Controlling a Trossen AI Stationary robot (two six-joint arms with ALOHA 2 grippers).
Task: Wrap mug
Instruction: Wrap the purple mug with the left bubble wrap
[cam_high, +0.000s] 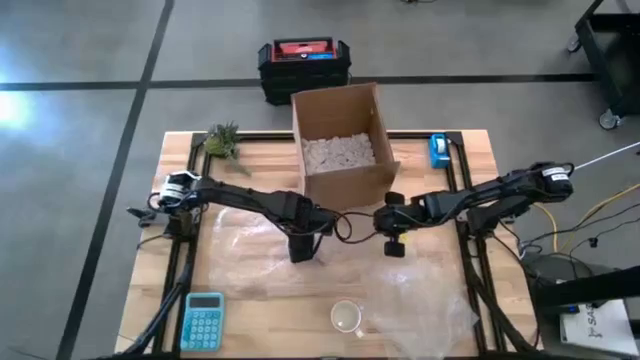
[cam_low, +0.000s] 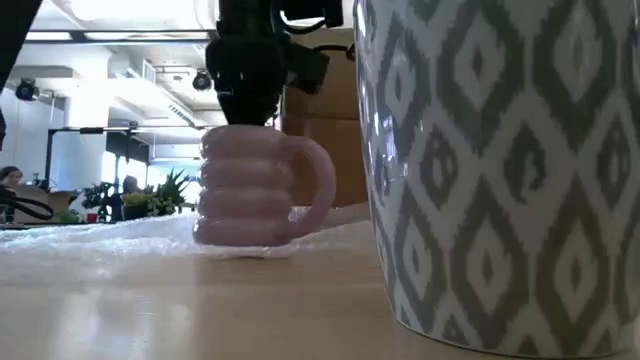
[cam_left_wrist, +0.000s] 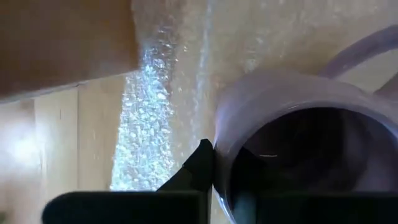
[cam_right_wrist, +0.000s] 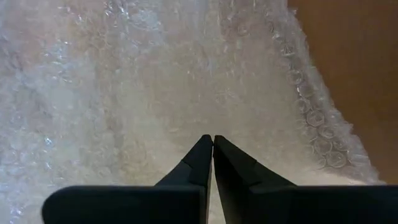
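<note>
Left gripper (cam_high: 301, 252) pinches the rim of the pink ribbed mug (cam_low: 262, 190), one finger (cam_left_wrist: 198, 167) outside the wall, mug standing on bubble wrap (cam_left_wrist: 161, 93) on the desk (cam_high: 250, 160). Right gripper (cam_right_wrist: 213, 140) hangs over the wrap, fingers pressed together, holding nothing.

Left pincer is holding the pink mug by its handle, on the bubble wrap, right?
Not the handle. The left pincer grips the pink mug by its rim, one finger inside, as the left wrist view shows. The mug does stand on the bubble wrap.
</note>
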